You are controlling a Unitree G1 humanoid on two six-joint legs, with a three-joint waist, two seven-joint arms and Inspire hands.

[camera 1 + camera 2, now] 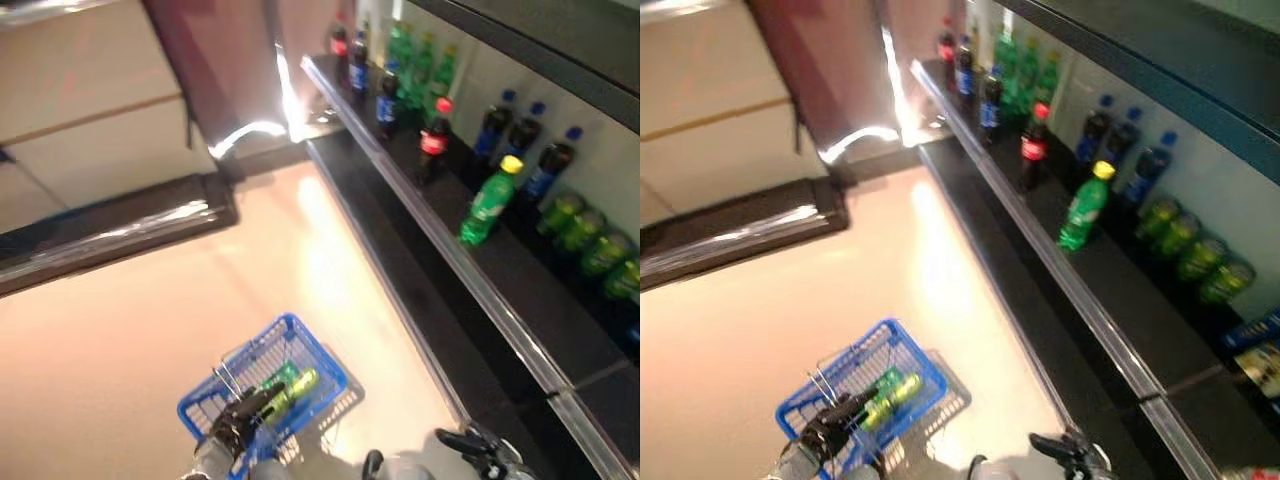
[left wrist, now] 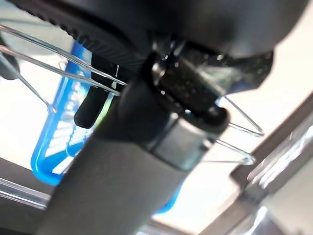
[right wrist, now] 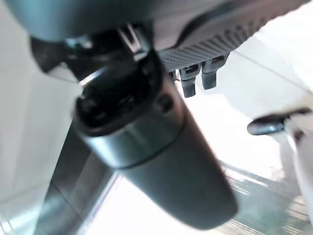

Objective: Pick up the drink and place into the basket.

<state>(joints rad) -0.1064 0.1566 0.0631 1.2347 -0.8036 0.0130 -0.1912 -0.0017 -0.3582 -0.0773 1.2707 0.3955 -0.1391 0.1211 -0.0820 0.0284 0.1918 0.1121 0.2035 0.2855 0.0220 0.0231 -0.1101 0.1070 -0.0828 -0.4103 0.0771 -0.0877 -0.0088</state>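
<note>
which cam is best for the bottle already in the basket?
Left eye view: the green bottle lies in plain sight inside the blue basket, which the left hand holds by its wire handle. Right eye view shows it too, nearer the corner. Left wrist view shows only basket and handle; right wrist view shows neither.

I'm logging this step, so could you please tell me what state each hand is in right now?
Left hand: shut on the wire handle of the blue basket, which holds a green bottle.
Right hand: low by the shelf, holding nothing visible; fingers wide open.
</note>
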